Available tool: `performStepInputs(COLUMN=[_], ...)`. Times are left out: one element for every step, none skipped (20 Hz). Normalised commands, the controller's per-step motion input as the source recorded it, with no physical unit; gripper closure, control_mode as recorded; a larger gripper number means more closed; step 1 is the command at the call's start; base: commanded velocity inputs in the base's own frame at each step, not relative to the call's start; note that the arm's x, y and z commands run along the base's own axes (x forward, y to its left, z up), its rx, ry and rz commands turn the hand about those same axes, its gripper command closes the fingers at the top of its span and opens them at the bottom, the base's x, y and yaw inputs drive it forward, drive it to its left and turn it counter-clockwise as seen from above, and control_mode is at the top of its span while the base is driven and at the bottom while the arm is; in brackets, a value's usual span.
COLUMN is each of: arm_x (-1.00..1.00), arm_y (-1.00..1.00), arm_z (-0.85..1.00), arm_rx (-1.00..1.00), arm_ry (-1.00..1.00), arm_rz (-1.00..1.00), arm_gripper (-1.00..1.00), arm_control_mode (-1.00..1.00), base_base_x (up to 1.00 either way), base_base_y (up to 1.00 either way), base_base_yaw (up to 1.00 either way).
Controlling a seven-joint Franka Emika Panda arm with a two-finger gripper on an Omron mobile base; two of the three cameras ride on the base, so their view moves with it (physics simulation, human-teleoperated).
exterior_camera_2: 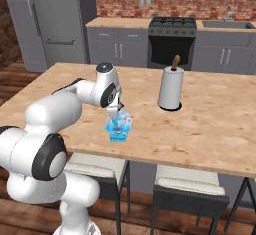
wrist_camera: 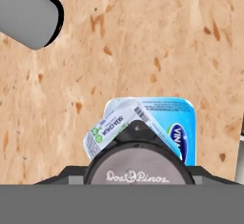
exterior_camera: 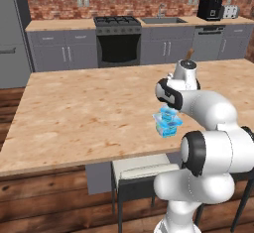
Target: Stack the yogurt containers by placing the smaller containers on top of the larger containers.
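Three containers are held stacked above the wood counter (exterior_camera: 74, 113), right under the gripper (exterior_camera_2: 116, 113). Squarish light-blue tub (wrist_camera: 178, 123) lies lowest w/ the small translucent cup (wrist_camera: 112, 127) tilted on it. Dark round cup (wrist_camera: 138, 163) (dark lid w/ pale lettering) sits closest to the hand cam, between the fingers. Jaws partly spread; they're pinching it. Paper roll (exterior_camera_2: 170, 89) stands upright, well apart.

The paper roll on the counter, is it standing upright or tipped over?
Upright. The paper roll stands on its end on the counter, brown spindle tip pointing up.
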Motion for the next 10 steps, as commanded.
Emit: performStepInputs(arm_x=[0.00, 0.00, 0.00, 0.00, 0.00, 0.00, 0.00, 0.00, 0.00, 0.00], arm_y=[0.00, 0.00, 0.00, 0.00, 0.00, 0.00, 0.00, 0.00, 0.00, 0.00], arm_z=[0.00, 0.00, 0.00, 0.00, 0.00, -0.02, -0.03, -0.03, -0.03, -0.03], arm_rx=[0.00, 0.00, 0.00, 0.00, 0.00, 0.00, 0.00, 0.00, 0.00, 0.00], arm_ry=[0.00, 0.00, 0.00, 0.00, 0.00, 0.00, 0.00, 0.00, 0.00, 0.00], arm_rz=[0.00, 0.00, 0.00, 0.00, 0.00, 0.00, 0.00, 0.00, 0.00, 0.00], arm_gripper=[1.00, 1.00, 1.00, 1.00, 1.00, 1.00, 1.00, 1.00, 1.00, 1.00], arm_control_mode=[-1.00, -1.00, -1.00, -1.00, -1.00, -1.00, -1.00, -1.00, -1.00, -1.00], base_base_x=[0.00, 0.00, 0.00, 0.00, 0.00, 0.00, 0.00, 0.00, 0.00, 0.00], base_base_y=[0.00, 0.00, 0.00, 0.00, 0.00, 0.00, 0.00, 0.00, 0.00, 0.00], base_base_yaw=[0.00, 0.00, 0.00, 0.00, 0.00, 0.00, 0.00, 0.00, 0.00, 0.00])
